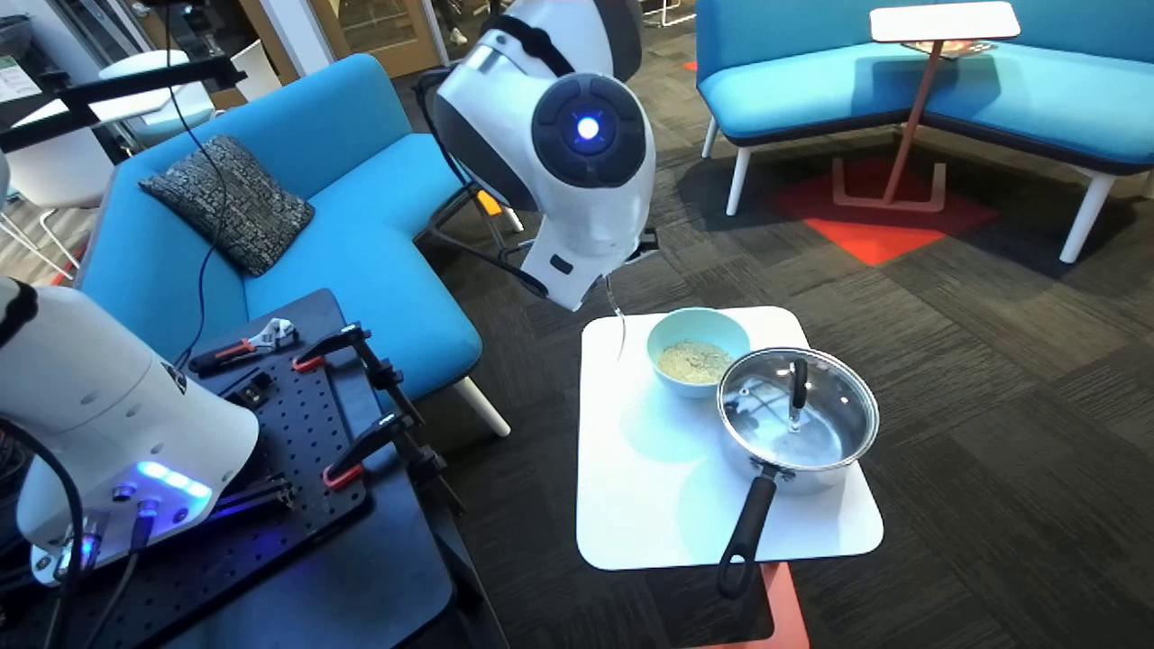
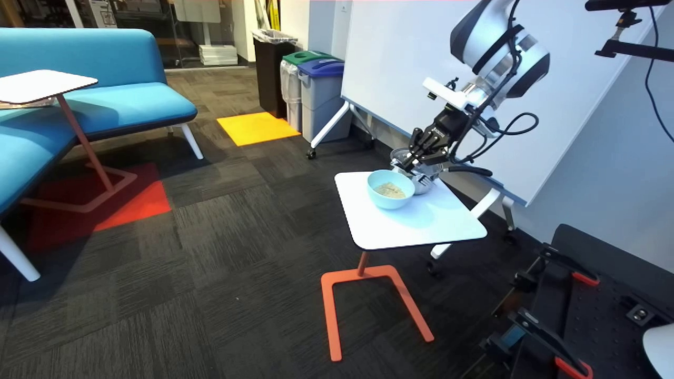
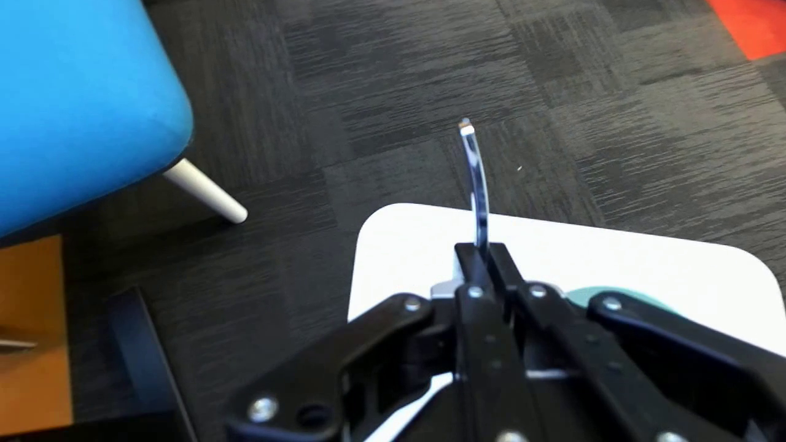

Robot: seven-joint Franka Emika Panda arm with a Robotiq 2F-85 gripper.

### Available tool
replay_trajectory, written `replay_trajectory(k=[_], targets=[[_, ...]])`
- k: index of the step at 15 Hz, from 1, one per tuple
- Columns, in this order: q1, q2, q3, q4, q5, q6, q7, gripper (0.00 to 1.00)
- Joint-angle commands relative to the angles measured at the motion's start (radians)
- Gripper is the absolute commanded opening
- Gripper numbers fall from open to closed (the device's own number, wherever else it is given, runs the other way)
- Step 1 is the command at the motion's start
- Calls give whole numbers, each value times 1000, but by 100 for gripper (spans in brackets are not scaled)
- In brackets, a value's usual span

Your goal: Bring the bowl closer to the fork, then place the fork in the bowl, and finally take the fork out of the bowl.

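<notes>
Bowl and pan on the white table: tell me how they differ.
The bowl is pale blue-green; the pan is shiny metal. The bowl is open, showing pale contents; the pan wears a clear lid. The pan has a long black handle; the bowl has none. Both are round and stand upright on the white table.

The white table (image 1: 631,487) carries the bowl (image 1: 694,326) and, perhaps touching it, a lidded pan (image 1: 816,479).
</notes>
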Motion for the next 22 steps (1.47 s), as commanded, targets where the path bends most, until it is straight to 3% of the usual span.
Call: replay_trajectory(k=[1, 9, 15, 20, 22], targets=[[33, -30, -40, -62, -133, 51, 79, 1], [91, 152, -61, 4, -358, 303, 350, 1], [117, 312, -75, 101, -541, 295, 596, 1], [104, 393, -67, 176, -630, 308, 708, 1], [98, 411, -63, 200, -655, 310, 738, 32]])
